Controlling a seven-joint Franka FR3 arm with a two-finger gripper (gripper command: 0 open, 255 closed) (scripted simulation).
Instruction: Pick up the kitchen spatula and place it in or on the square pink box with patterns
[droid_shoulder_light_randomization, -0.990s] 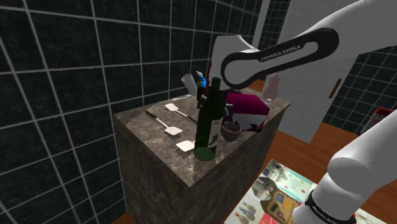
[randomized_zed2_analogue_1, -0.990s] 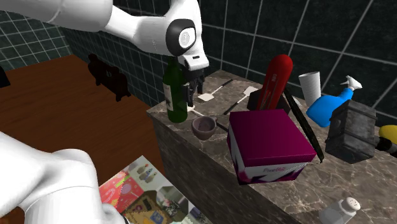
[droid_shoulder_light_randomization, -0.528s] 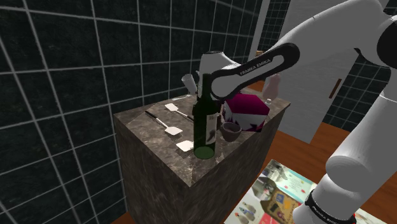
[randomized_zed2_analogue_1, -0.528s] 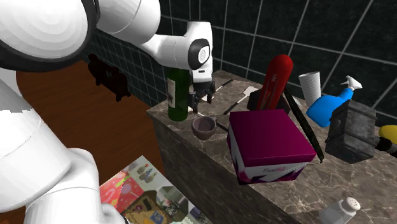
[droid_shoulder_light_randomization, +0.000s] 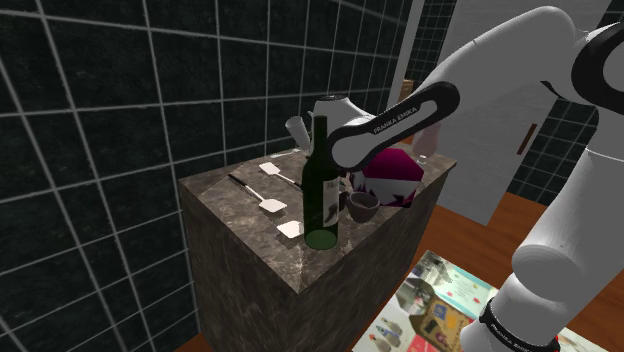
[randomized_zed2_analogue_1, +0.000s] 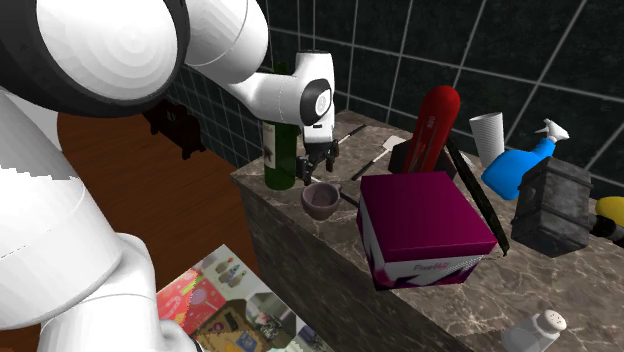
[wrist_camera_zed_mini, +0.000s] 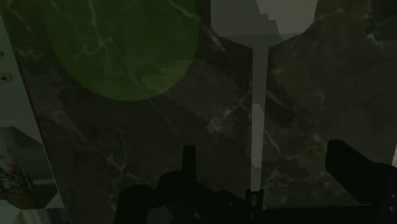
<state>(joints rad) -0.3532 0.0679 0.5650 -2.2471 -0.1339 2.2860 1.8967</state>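
Wrist view: my gripper (wrist_camera_zed_mini: 263, 154) spread wide, fingers either side of the spatula (wrist_camera_zed_mini: 257, 95) handle, neither touching; green bottle (wrist_camera_zed_mini: 121, 51) close beside.

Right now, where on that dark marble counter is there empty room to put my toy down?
Bare marble lies between the square magenta box and the white shaker, and at the corner of the counter beside the white spatulas. It is crowded around the green glass bottle and small purple cup.
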